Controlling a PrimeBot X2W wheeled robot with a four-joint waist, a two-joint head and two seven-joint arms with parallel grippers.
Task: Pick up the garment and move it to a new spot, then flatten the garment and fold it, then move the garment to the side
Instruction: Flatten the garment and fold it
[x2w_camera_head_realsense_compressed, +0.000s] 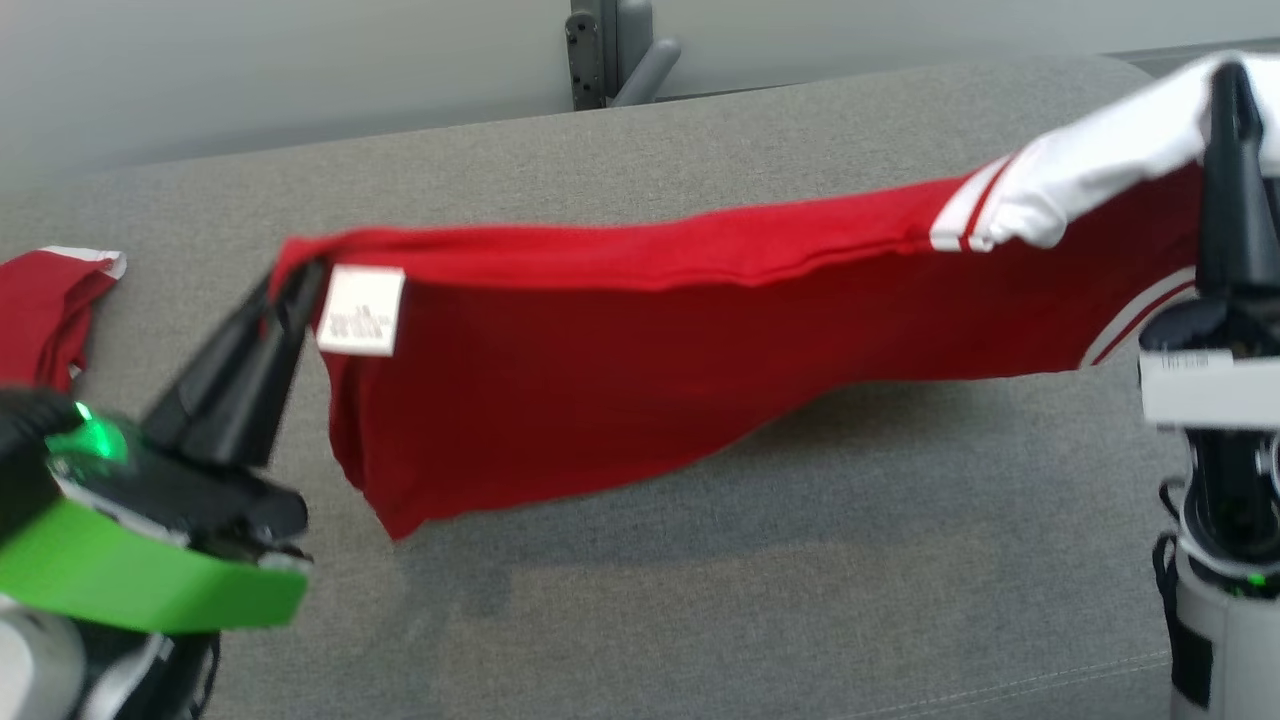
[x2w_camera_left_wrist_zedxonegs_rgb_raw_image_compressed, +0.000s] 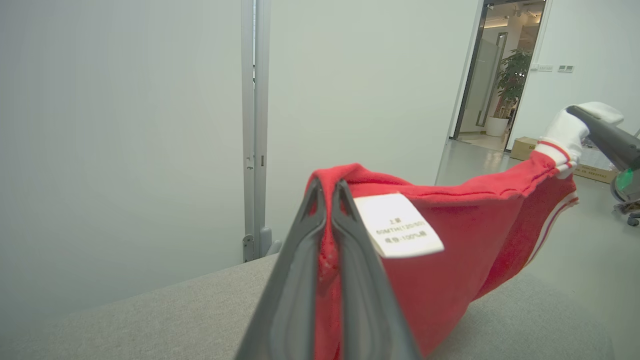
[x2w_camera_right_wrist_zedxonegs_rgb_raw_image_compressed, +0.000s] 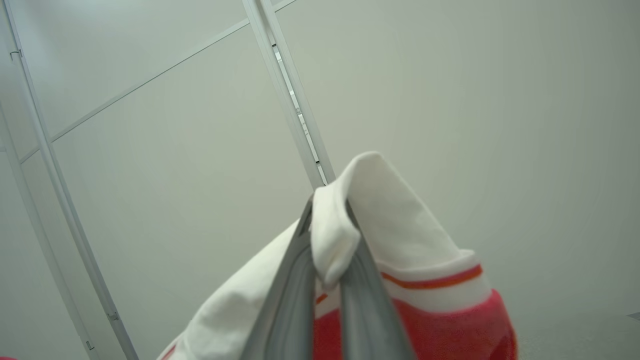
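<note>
Up off the grey fabric-covered bench (x2w_camera_head_realsense_compressed: 700, 600), the long red cloth garment (x2w_camera_head_realsense_compressed: 620, 380) with a white striped cuff hangs stretched from the left edge towards the far right corner; the dark left gripper (x2w_camera_head_realsense_compressed: 298, 278) is clamped on its red hem; the right gripper (x2w_camera_head_realsense_compressed: 1232, 78) pinches its white cuff; a small white label (x2w_camera_head_realsense_compressed: 361, 310) sits beside the left fingertips.

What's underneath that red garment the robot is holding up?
Below the red garment lies the grey cushion, darkened by its shadow. The strip of cushion behind the hanging cloth is covered, so anything there cannot be seen.
</note>
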